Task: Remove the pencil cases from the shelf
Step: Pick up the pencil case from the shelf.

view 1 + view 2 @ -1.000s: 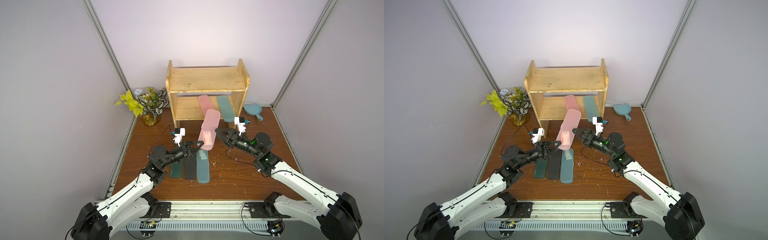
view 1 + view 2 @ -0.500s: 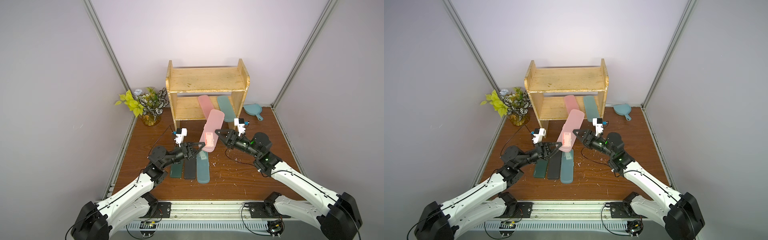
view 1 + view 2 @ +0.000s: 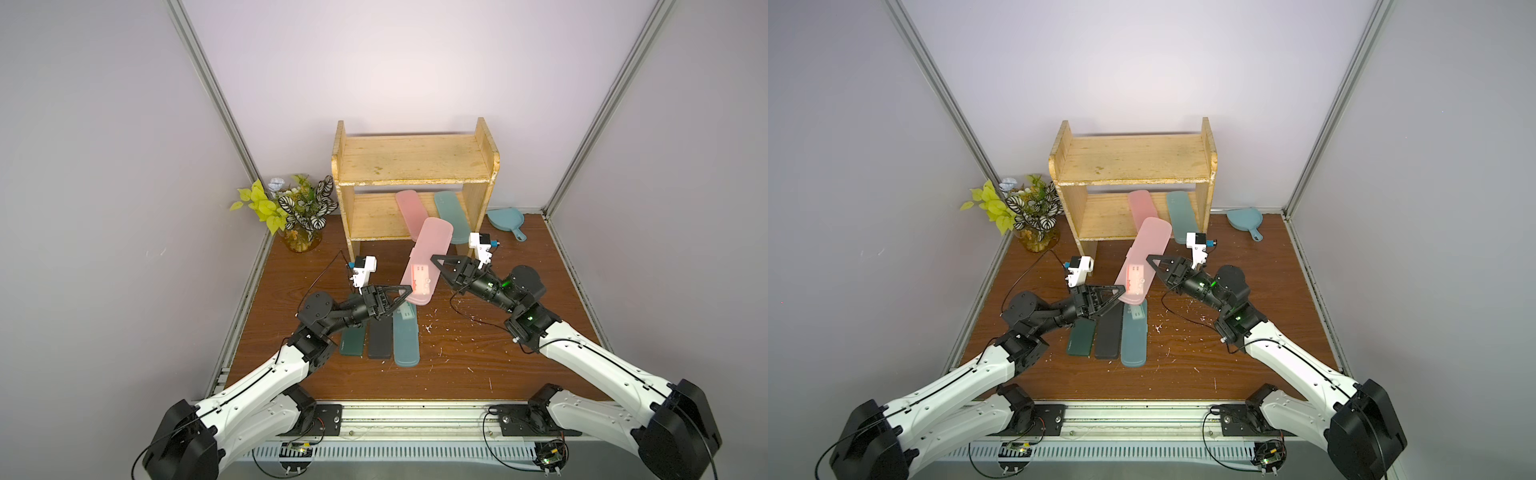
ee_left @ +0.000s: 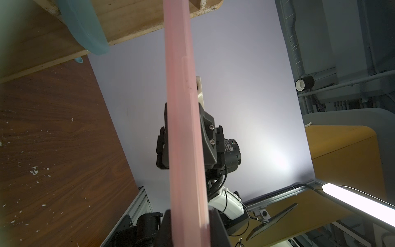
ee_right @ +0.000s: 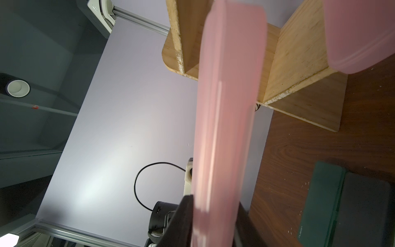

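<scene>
Two grippers share one pink pencil case (image 3: 424, 257) in mid-air over the middle of the tabletop (image 3: 478, 365), in front of the shelf (image 3: 411, 160) that stands at the back edge. We see the left gripper (image 3: 409, 289) clamped on the case's lower end. The right gripper (image 3: 434, 259) pinches its right long edge near mid-length. In the right wrist view the case (image 5: 224, 128) runs between the dark fingers (image 5: 181, 220), which sit against both faces. The case tilts, its upper end toward the shelf's lower tier. On the right half of that tier we count a second pink case (image 3: 409, 212) and a light teal case (image 3: 451, 216), both overhanging its front edge. Under the held case's lower end, a dark green case (image 3: 353, 340), a black case (image 3: 380, 340) and a second light teal case (image 3: 406, 345) lie side by side on the tabletop, left of centre.
</scene>
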### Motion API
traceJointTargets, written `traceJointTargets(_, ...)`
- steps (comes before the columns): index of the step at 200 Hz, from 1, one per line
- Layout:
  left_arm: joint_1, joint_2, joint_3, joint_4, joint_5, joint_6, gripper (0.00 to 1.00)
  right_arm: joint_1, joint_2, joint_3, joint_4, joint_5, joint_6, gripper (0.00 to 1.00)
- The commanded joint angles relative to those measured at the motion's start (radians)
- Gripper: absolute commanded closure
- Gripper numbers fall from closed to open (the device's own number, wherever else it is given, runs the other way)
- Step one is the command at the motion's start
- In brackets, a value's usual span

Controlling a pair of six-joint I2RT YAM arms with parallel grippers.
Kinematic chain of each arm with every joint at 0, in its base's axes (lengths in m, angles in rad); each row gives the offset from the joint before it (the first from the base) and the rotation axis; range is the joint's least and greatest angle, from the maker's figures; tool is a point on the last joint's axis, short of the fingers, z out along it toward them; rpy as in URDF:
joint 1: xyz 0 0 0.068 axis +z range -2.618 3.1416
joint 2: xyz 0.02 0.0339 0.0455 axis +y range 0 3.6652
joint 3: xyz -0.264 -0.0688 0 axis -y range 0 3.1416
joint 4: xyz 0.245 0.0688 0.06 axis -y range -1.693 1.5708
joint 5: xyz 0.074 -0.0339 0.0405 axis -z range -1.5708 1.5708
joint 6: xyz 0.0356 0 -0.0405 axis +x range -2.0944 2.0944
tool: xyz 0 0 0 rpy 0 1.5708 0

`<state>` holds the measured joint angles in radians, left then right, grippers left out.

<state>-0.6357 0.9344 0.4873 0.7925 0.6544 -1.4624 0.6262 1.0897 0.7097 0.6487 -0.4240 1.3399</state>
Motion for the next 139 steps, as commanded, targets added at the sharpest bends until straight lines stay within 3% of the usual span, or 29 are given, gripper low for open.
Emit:
traceJointTargets(1, -0.012, 0.008, 0.033, 0.041, 0.023, 0.011, 0.86, -0.001, -0.007, -0.007, 0.108, -0.004, 0.011, 0.72)
traceJointTargets(37, -0.012, 0.023, 0.034, 0.043, 0.010, 0.007, 0.49, -0.002, -0.009, -0.022, 0.130, -0.012, 0.018, 0.76)
traceJointTargets(61, -0.012, 0.010, 0.008, 0.029, -0.043, 0.004, 0.31, -0.003, -0.028, -0.048, 0.118, -0.002, 0.004, 0.76)
traceJointTargets(87, -0.012, -0.030, -0.028, -0.062, -0.114, 0.016, 0.19, -0.013, -0.072, -0.098, 0.037, 0.009, -0.043, 0.77)
traceJointTargets(139, -0.011, -0.176, -0.019, -0.478, -0.296, 0.123, 0.00, -0.038, -0.164, -0.172, -0.257, -0.047, -0.260, 0.75)
